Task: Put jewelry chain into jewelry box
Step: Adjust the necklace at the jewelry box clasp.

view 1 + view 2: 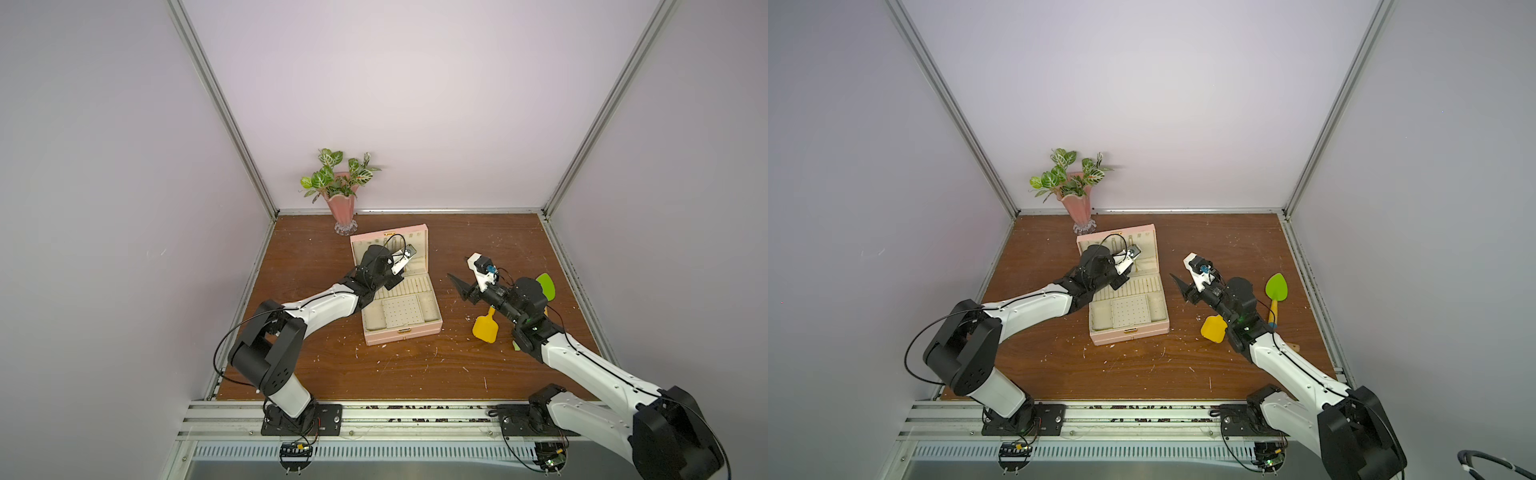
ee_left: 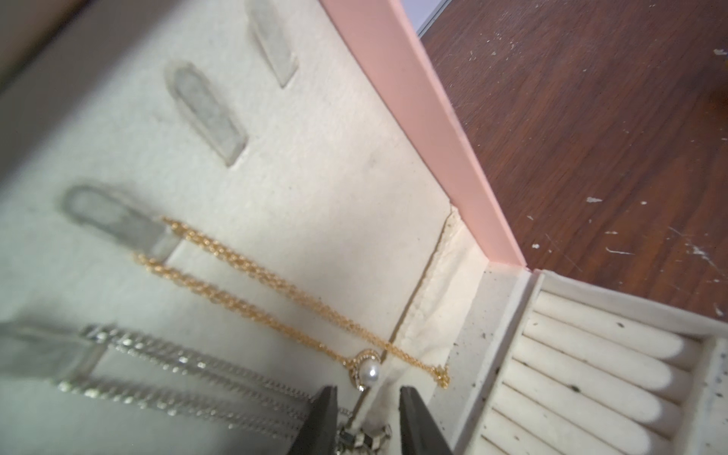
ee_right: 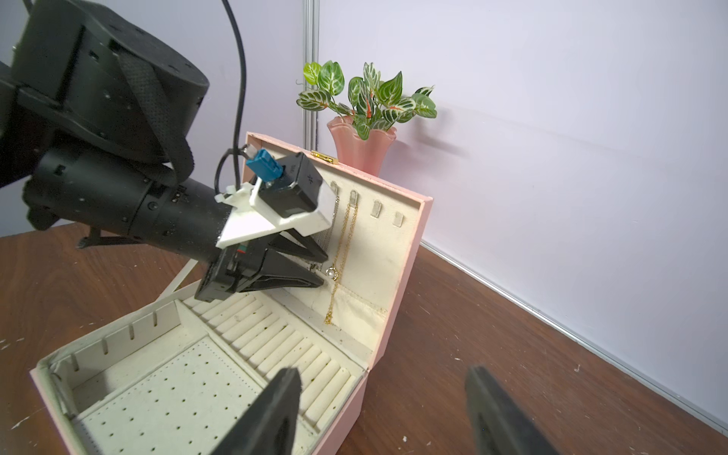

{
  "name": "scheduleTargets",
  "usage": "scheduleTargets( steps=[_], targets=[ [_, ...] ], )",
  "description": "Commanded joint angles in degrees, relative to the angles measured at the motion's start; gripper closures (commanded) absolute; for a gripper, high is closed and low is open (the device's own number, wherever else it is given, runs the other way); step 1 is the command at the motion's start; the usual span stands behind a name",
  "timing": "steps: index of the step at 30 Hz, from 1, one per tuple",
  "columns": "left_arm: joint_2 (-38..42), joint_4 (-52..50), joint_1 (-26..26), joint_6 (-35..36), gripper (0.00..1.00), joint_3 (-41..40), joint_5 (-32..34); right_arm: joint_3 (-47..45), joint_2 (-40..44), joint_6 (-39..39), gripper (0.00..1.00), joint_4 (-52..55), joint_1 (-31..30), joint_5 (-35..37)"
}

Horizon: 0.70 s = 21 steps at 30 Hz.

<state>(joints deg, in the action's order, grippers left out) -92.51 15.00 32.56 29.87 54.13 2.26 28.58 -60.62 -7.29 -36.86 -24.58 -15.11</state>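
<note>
Black tapered fingers of the left gripper (image 2: 367, 394) stand a little apart inside the raised lid of the pale pink hinged jewelry box (image 1: 386, 337), clamped on nothing that I can make out. Small silver links, the end of a coarser silver chain (image 2: 181, 359), lie in the gap between them. Just beyond the fingertips hangs the fine pale-gold jewelry chain (image 2: 220, 248). It is looped over a clear plastic hook (image 2: 118, 220) on the cream lining, with its small round pearl bead (image 2: 371, 369) at the pocket seam. The chain appears placed, but the step in hand is a brief grip on the silver links before withdrawal.

Procedure, as judged:
1. Close the jaws on the silver links, then open them again.
2. Retreat straight back along the finger axis, not sideways across either chain.
3. Move slowly; a snagged link would lift a loop off its hook.
4. Avoid pushing the lid.

Right of the box, the right gripper (image 3: 384, 372) hovers above the brown wooden table (image 1: 415, 374), jaws wide and empty. Beside its arm lie a yellow spatula (image 1: 483, 330) and a green spatula (image 1: 547, 286).
</note>
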Motion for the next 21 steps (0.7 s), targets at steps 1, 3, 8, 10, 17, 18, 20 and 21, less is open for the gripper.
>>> scheduleTargets(
  steps=[1, 3, 8, 10, 17, 18, 20, 21],
  targets=[
    [-0.53, -0.95, 0.28, 0.99, 0.69, 0.96, 2.09, -0.27, 0.79, 1.64, 0.32, -3.25, 0.48, -1.55],
    [-1.24, -1.45, 0.23, 1.27, 0.69, 1.40, 2.39, -0.36, 0.77, 1.69, 0.32, -3.29, 0.63, -1.53],
    [-2.63, -2.51, 0.24, 2.08, 0.70, 2.48, 3.69, -0.66, 0.93, 2.00, 0.32, -3.62, 0.93, -1.68],
    [-2.93, -3.45, 0.25, 2.04, 0.71, 3.04, 3.90, -0.72, 0.84, 2.08, 0.31, -3.71, 1.01, -1.68],
    [-3.47, -3.90, 0.26, 2.70, 0.77, 3.36, 7.65, -1.05, 1.01, 2.62, 0.31, -4.13, 1.28, -2.16],
    [-3.48, -3.96, 0.31, 2.80, 0.78, 3.33, 8.08, -1.07, 0.95, 2.62, 0.31, -4.17, 1.35, -2.20],
    [-3.39, -4.28, 0.24, 3.01, 0.80, 3.24, 8.65, -1.06, 0.94, 2.63, 0.31, -4.17, 1.40, -2.20],
    [-3.42, -4.42, 0.26, 3.07, 0.81, 3.24, 8.97, -1.07, 0.95, 2.63, 0.31, -4.18, 1.45, -2.19]
  ],
)
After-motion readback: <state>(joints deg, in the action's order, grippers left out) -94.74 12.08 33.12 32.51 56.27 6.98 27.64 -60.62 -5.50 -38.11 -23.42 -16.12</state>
